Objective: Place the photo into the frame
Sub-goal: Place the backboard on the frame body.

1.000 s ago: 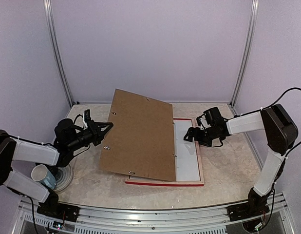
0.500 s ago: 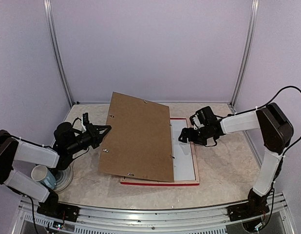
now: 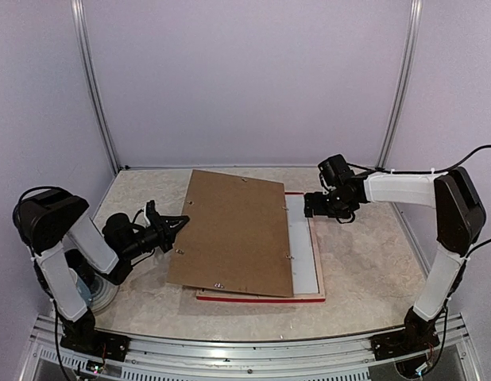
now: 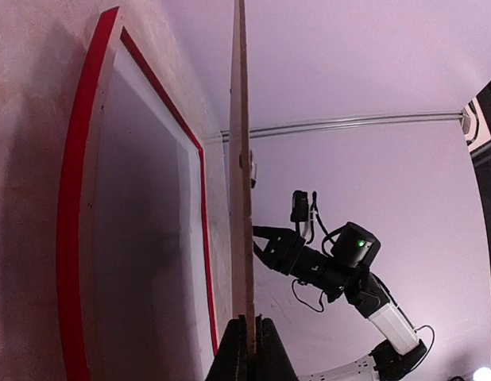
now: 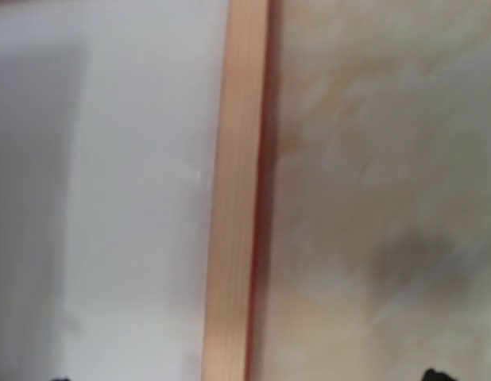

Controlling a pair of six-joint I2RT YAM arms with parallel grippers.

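The frame (image 3: 318,262) lies face down on the table, pale wood up with red at its edges. Inside it lies the photo (image 3: 303,246), plain white back up and mostly covered. A brown backing board (image 3: 233,234) slants over the frame. My left gripper (image 3: 180,220) is shut on the board's left edge. In the left wrist view the gripper (image 4: 251,321) pinches the board (image 4: 241,159) edge-on beside the frame (image 4: 75,206). My right gripper (image 3: 313,205) stands open over the frame's far right corner. In the right wrist view the wooden rail (image 5: 237,198) runs between white photo (image 5: 134,198) and table.
A grey plate (image 3: 104,292) sits at the near left, partly behind my left arm. Lilac walls and metal posts (image 3: 94,87) close in the table on three sides. Bare marbled table (image 3: 365,254) lies right of the frame.
My left arm has drawn in and lowered the board flatter over the frame. The right gripper first moved left, then back to the frame's far right corner; the frame slid slightly left.
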